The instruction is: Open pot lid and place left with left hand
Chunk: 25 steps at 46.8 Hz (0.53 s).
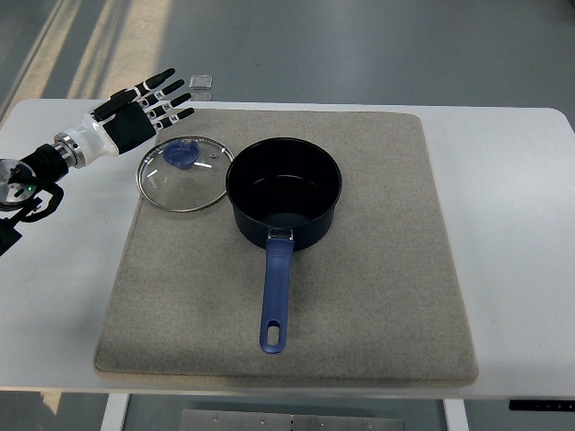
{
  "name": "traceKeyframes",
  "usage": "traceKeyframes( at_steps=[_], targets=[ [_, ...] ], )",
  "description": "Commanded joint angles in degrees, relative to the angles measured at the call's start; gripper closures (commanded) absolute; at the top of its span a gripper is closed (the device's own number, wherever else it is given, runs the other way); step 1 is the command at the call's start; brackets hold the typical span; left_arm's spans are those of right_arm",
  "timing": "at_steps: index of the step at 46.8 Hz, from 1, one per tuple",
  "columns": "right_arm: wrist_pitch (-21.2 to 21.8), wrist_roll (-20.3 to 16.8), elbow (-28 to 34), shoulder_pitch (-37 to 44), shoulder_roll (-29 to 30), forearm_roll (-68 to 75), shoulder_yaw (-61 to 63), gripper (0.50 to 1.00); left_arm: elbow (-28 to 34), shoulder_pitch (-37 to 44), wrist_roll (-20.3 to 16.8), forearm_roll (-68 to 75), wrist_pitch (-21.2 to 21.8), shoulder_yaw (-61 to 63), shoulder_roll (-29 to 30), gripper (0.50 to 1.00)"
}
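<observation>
A dark blue pot (284,191) stands uncovered in the middle of a grey mat (377,269), its blue handle (276,301) pointing toward the near edge. The glass lid (184,174) with a blue knob (180,156) lies flat on the mat, just left of the pot and touching its rim. My left hand (148,106) hovers above and to the left of the lid, fingers spread and holding nothing. The right hand does not show.
The mat lies on a white table (512,197). A small clear object (201,85) sits at the table's far edge, just beyond my left hand's fingertips. Grey floor lies past the table.
</observation>
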Motion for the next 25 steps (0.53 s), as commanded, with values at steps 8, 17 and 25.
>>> traceKeyframes(
  at_steps=[8, 17, 25],
  targets=[
    [0.1, 0.0, 0.02, 0.43, 0.0, -0.17, -0.34, 0.585, 0.02, 0.01, 0.01, 0.09, 0.0, 0.1, 0.0, 0.506],
    [-0.16, 0.0, 0.02, 0.34, 0.0, -0.26, -0.34, 0.585, -0.25, 0.01, 0.09, 0.09, 0.0, 0.19, 0.0, 0.506],
    [-0.34, -0.09, 0.02, 0.43, 0.0, -0.52, -0.43, 0.585, -0.25, 0.01, 0.09, 0.09, 0.0, 0.19, 0.09, 0.506]
  ],
)
